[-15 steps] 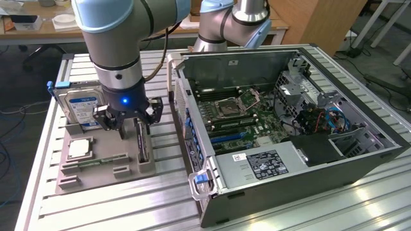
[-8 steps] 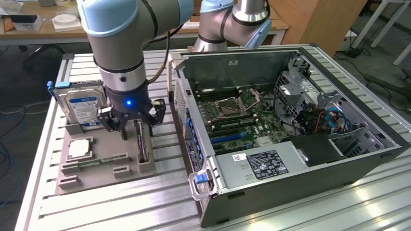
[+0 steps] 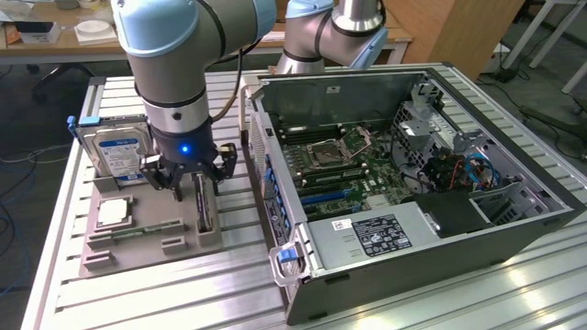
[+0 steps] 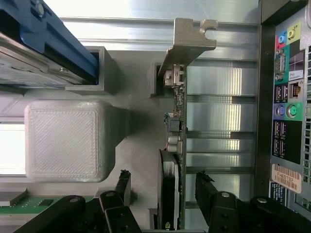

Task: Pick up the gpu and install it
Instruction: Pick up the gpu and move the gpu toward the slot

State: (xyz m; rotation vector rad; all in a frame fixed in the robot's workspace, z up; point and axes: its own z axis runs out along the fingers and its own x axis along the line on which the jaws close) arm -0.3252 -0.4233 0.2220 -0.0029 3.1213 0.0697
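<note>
Slatted aluminium table [image 3: 165, 302], grey parts tray [image 3: 137, 258]; wooden desk [image 3: 55, 51] behind

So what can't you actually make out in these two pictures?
- Exterior view: the gripper and arm cover the top of the gpu, so little of it shows.
- Wrist view: the gpu stands edge-on, neither face shows, and the frame edge cuts off one end.
- Exterior view: the arm hides one end of the hard drive; its label print is too small.
- Exterior view: the case sticker print is too small to read.
</note>
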